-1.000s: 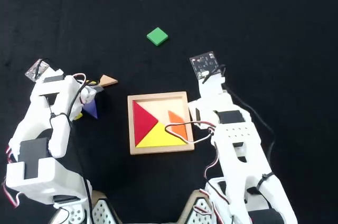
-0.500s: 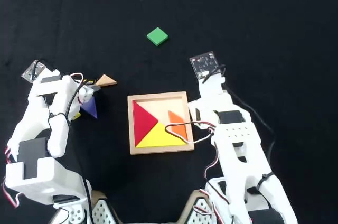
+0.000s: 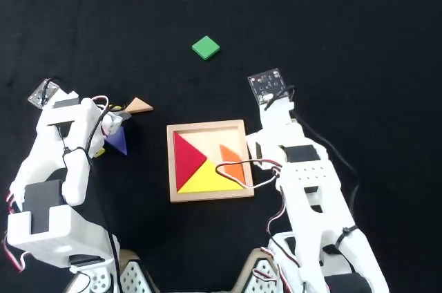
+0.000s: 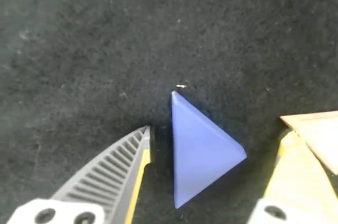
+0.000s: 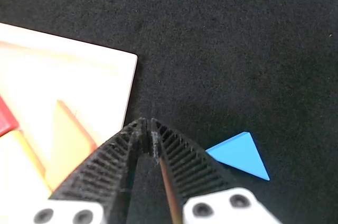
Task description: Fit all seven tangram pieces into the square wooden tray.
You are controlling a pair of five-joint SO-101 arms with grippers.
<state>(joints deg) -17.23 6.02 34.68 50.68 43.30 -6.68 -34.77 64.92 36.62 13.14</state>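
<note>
Left of the tray [image 3: 207, 126], the left gripper [image 4: 216, 134] has shifted slightly outward, then stopped. Its jaws are wide around the dark blue triangle [image 4: 200, 155], grasp pending. Right gripper [image 5: 147, 124] unmoved, pinched empty at the tray's edge. Tray holds 3 of 7.

The black cloth-covered desk [image 3: 359, 44] is matt, finely napped and flecked with lint. The square pale wooden tray [image 3: 207, 126] looks smooth and unvarnished; its red triangular piece [image 3: 185, 158] and yellow triangular piece [image 3: 207, 181] have an even satin paint. At the tray's nine o'clock, the dark blue triangular piece [image 4: 200, 150] is smooth and matt. The right claw [image 5: 147, 126] has ribbed black plastic fingers [image 5: 182, 163]; both arms' shells [image 3: 307, 196] are smooth white plastic.
</note>
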